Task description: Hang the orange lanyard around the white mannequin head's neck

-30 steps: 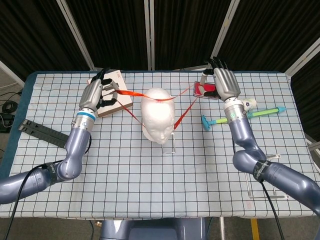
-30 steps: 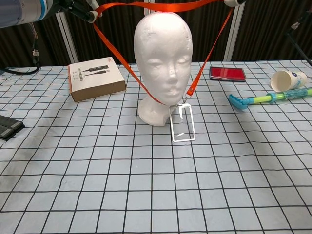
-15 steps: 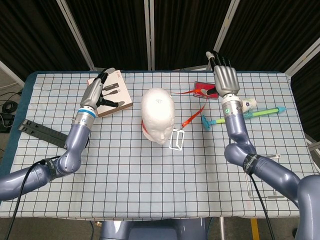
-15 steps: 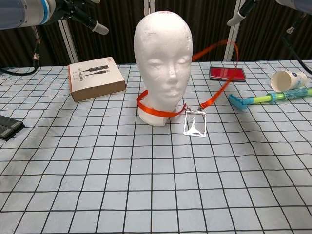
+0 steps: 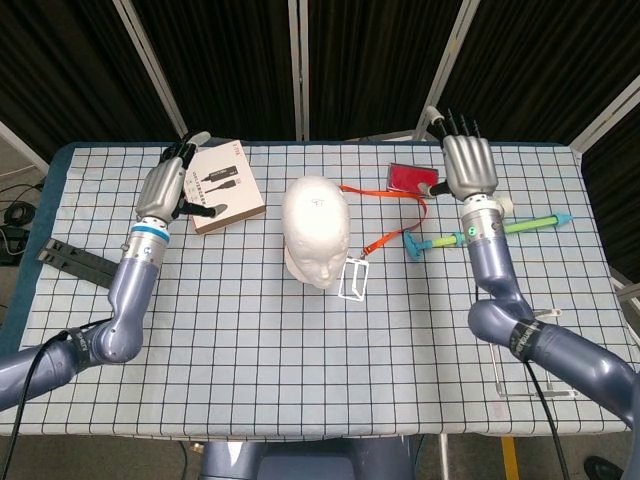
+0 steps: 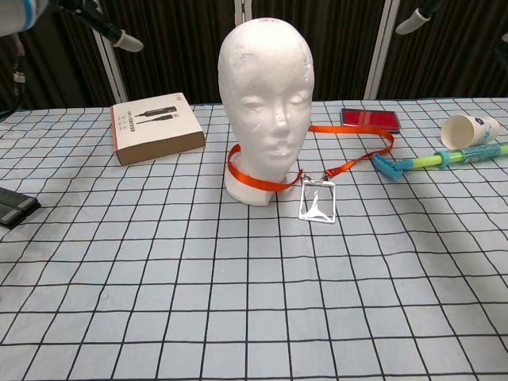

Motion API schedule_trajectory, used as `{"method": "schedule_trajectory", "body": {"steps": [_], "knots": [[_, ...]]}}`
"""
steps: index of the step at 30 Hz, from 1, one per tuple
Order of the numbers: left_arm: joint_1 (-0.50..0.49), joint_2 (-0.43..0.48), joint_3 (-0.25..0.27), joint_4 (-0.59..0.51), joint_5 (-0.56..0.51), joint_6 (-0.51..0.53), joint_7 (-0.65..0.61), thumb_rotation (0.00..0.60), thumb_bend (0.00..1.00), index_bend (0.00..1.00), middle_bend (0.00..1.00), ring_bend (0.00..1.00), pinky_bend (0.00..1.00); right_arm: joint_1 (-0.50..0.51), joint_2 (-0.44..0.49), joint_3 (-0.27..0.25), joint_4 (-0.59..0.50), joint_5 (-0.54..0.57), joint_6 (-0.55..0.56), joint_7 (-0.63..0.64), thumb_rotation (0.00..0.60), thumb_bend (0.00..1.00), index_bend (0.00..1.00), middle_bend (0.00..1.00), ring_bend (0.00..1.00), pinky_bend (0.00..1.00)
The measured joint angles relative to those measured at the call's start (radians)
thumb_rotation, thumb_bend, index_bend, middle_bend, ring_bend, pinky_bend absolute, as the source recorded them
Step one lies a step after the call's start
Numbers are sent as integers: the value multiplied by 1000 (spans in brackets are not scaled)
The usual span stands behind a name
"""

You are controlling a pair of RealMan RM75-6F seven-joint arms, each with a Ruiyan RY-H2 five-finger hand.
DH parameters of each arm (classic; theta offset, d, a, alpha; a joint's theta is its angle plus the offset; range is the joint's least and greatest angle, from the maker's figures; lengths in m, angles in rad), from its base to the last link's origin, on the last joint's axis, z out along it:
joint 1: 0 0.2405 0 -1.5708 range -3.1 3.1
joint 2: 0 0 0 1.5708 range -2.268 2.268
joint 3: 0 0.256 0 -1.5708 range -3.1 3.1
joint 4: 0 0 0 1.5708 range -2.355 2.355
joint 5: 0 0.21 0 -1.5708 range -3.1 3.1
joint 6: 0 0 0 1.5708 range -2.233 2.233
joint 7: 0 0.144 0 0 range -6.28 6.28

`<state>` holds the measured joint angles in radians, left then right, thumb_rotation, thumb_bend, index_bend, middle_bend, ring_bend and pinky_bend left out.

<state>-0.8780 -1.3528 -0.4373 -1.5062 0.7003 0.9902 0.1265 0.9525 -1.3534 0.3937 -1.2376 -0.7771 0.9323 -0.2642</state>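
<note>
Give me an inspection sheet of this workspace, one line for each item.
Surface: table under a checked cloth.
Job's things: orange lanyard circles the neck of the white mannequin head; its slack trails across the cloth toward the red case, and the clear badge holder rests in front.
Clutter: brown box, red case, paper cup on its side, blue-green tool, black stand, clear stand.
Robot hands: left robot hand and right robot hand are raised, fingers apart, holding nothing.
Cables: black cables on the floor beyond the table's edge.
Surroundings: dark curtains behind.
</note>
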Motion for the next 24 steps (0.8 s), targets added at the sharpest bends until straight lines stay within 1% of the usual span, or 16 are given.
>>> {"method": "schedule_trajectory", "body": {"steps": [1,4,7,10,12,15,17,21,24], "knots": [[17,14,16,-12,27,21,6,600,0,0,0,0,0,-21,30,-11,-31,-17,7,2,600,391,0,0,0,0],[82,65,74,-60,126,95,26,600,0,0,0,0,0,-86,120,-43,-128,-72,22,20,600,620,6,0,0,0],[151,114,143,-103,211,167,59,600,0,0,0,0,0,-153,209,-84,-215,-146,25,60,600,760,25,0,0,0],[214,155,199,-150,265,233,93,600,0,0,0,0,0,-203,265,-124,-272,-225,24,105,600,831,52,1,0,3],[255,181,229,-188,293,272,114,600,0,0,0,0,0,-228,282,-146,-300,-271,23,135,600,850,73,10,0,8],[311,213,270,-240,322,326,142,600,0,0,0,0,0,-260,298,-181,-340,-345,20,183,600,861,121,50,0,13],[347,230,292,-269,338,362,157,600,0,0,0,0,0,-273,302,-205,-360,-399,14,209,600,864,156,81,0,40],[403,251,317,-305,364,411,171,600,0,0,0,0,0,-286,296,-248,-383,-491,-4,241,600,871,203,132,0,99],[439,257,335,-321,379,437,171,600,0,0,0,0,0,-283,274,-278,-386,-547,-35,258,600,917,217,148,8,134]]}}
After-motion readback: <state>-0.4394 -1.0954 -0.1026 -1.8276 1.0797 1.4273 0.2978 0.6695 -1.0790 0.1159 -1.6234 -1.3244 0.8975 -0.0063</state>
